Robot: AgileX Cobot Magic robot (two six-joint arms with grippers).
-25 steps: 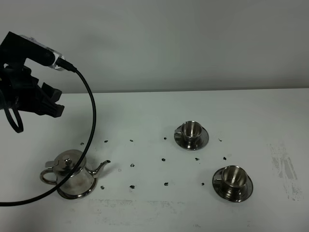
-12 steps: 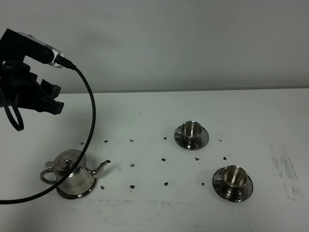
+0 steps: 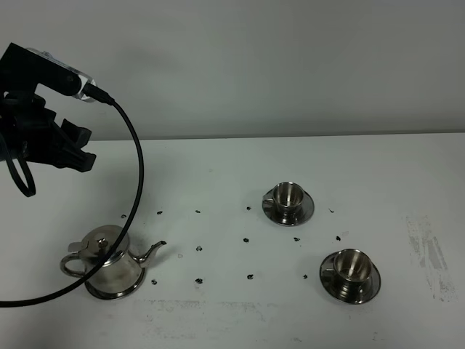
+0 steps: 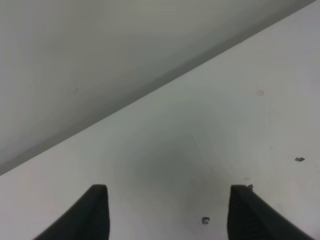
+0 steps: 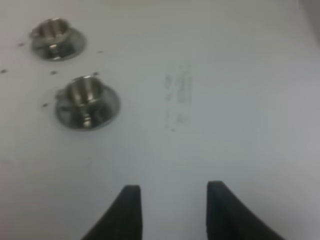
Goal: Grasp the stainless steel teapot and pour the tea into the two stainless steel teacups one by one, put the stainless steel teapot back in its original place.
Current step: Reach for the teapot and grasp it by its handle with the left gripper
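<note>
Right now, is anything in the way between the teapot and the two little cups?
No, nothing visible blocks the way. Between the teapot and the far teacup or the near teacup there is only bare white table, with small flat dark specks on it.

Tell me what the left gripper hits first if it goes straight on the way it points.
Probably bare table: the left gripper, jaws open, faces only that surface with small dark marks, wall beyond. The teapot isn't in that line. Depth is unclear.
</note>
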